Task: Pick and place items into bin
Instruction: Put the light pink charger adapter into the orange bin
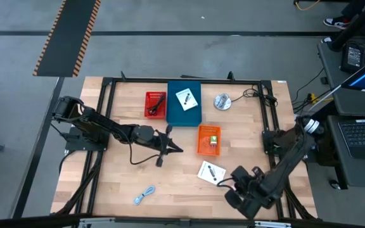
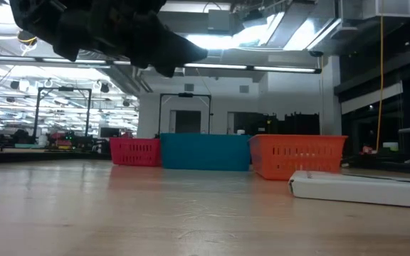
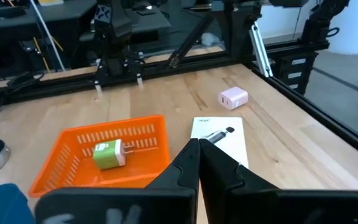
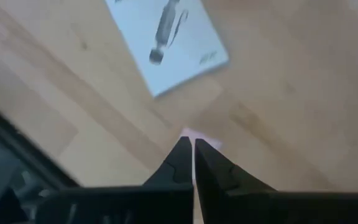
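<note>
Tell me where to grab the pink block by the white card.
Grip the pink block across its two flat sides, coming straight down. It is boxy, stands proud of the table and lies clear of the white card, so it can be straddled. The right gripper, nearest and shut, would likely need to open first.

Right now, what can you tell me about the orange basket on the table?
The orange basket is a small rectangular bin that looks like plastic, with slotted walls and an open top. It sits upright on the wooden table, just in front of the blue bin and maybe touching it. Inside lies a small green and white piece with little metal prongs. Neither gripper touches the basket. A white card lies flat on the table nearby, apart from it.
</note>
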### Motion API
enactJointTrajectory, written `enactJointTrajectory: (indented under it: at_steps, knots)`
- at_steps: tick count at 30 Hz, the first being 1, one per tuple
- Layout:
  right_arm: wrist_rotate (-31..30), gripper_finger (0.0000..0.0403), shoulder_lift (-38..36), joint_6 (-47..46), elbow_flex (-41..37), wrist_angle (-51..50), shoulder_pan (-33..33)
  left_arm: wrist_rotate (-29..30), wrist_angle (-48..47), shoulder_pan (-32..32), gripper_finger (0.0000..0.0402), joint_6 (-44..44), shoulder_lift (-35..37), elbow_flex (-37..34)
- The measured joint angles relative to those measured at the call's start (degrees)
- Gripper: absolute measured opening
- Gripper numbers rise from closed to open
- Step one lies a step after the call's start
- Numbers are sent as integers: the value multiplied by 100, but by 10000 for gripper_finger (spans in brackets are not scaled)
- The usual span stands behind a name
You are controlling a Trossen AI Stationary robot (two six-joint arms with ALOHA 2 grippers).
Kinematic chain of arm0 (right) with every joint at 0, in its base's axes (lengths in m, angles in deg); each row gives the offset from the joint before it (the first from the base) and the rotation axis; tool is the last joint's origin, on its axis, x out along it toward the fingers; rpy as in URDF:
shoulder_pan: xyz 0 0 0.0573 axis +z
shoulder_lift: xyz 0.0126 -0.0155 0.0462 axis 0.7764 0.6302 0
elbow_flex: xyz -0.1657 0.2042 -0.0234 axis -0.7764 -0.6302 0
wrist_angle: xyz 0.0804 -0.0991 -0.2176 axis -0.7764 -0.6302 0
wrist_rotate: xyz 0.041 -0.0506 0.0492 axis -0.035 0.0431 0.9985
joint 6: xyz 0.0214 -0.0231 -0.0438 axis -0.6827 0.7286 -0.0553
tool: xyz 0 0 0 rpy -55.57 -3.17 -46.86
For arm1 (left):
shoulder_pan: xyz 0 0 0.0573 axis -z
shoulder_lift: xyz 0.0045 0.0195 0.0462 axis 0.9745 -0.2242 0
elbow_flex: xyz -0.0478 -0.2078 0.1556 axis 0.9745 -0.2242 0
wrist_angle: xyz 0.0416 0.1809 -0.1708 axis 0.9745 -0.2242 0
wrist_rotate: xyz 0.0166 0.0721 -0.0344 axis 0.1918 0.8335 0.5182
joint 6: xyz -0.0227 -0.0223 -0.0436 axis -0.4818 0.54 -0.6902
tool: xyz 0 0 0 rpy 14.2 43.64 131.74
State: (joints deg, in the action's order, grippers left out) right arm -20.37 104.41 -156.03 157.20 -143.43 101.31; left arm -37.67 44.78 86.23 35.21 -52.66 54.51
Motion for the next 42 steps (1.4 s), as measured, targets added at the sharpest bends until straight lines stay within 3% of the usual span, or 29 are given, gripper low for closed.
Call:
enactJointTrajectory:
  at_steps: [14, 32, 37, 42]
  knots:
    - [399, 10, 458, -605, -5, 637, 353, 2, -58, 264, 1, -9, 0, 0]
    - [408, 205, 689, -1019, -37, 740, 355, 17, -215, 514, 4, -275, 0, 0]
    - [397, 232, 792, -1027, -40, 679, 355, 17, -213, 514, 4, -301, 1, 0]
    - [394, 230, 1029, -1029, -40, 489, 335, 17, -213, 514, 1, -308, 0, 0]
